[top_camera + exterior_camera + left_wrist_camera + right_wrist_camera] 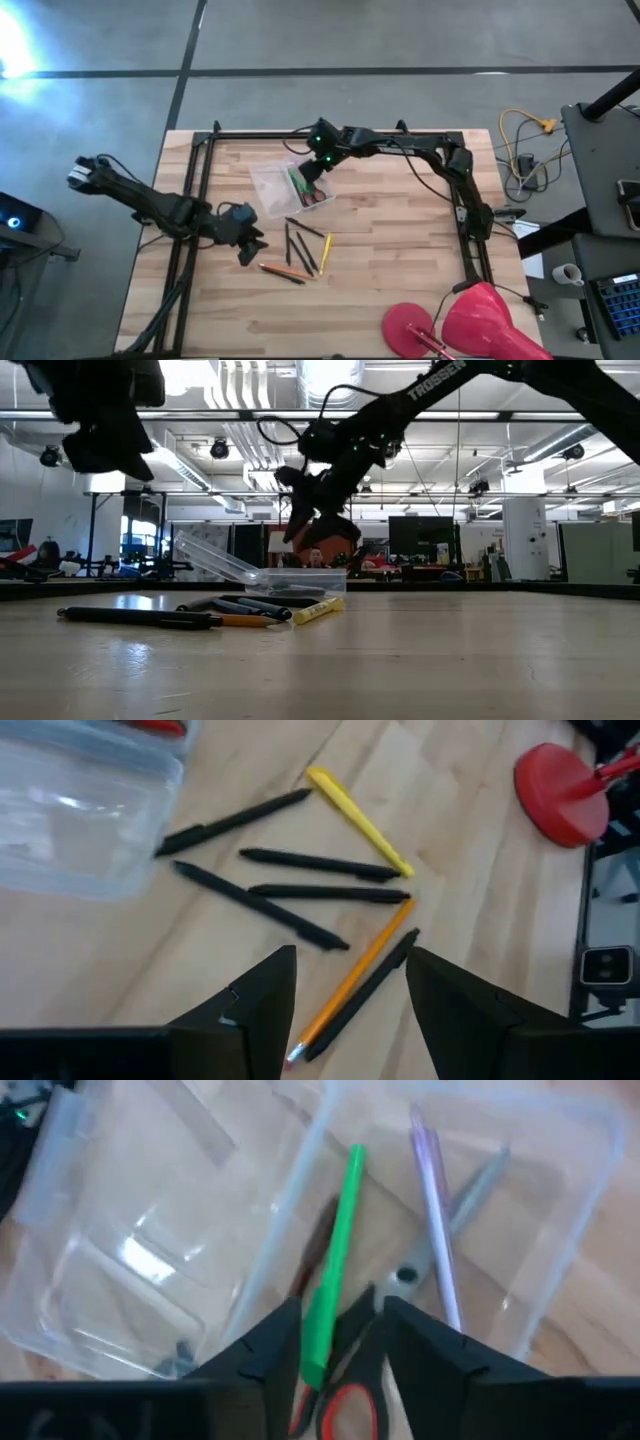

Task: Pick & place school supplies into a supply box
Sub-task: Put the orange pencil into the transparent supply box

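The supply box [285,185] is a clear two-half case lying open on the table's far middle. In the right wrist view one half holds a green pen [335,1270], a pale purple pen [432,1230], a grey pen [478,1180] and red-handled scissors [340,1405]. My right gripper [312,172] [343,1345] hangs open just above that half. Black pens [320,865], a yellow pen [358,820] and an orange pencil [355,975] lie loose on the wood. My left gripper [247,245] [345,995] hovers open over the orange pencil's near end.
A red dome-shaped lamp [468,322] lies at the table's near right corner, its round base [560,785] showing in the left wrist view. A black frame [200,170] runs along the left, far and right edges. Bare wood [400,260] lies right of the loose pens.
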